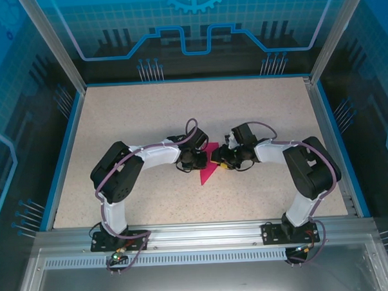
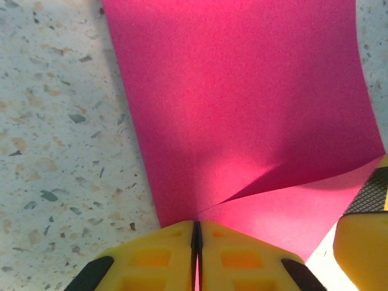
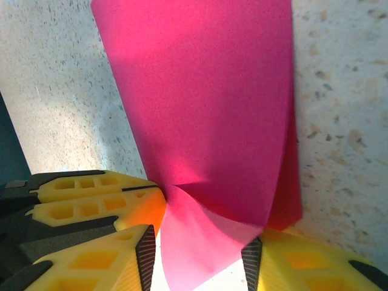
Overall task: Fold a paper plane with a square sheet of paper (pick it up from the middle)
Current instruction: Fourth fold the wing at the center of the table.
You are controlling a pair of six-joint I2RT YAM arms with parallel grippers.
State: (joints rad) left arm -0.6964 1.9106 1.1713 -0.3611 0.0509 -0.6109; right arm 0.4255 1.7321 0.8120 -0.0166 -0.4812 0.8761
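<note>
The magenta-pink sheet of paper (image 1: pixel 208 172) lies mid-table between my two grippers, folded into a pointed, layered shape whose tip aims toward the near edge. My left gripper (image 1: pixel 200 159) is shut on the paper's edge; in the left wrist view its yellow fingertips (image 2: pixel 170 248) press together on the sheet (image 2: pixel 242 109), which creases and lifts from that pinch. My right gripper (image 3: pixel 197 257) stands open, and a curled flap of the paper (image 3: pixel 206 103) rises between its black pads. The left fingers (image 3: pixel 136 209) show beside it, pinching the same fold.
The speckled tabletop (image 1: pixel 147 115) is ringed by a blue rim and aluminium frame posts. Both arms bend inward and their grippers nearly meet at the paper. A yellow finger of the right gripper (image 2: pixel 364 236) sits close by in the left wrist view.
</note>
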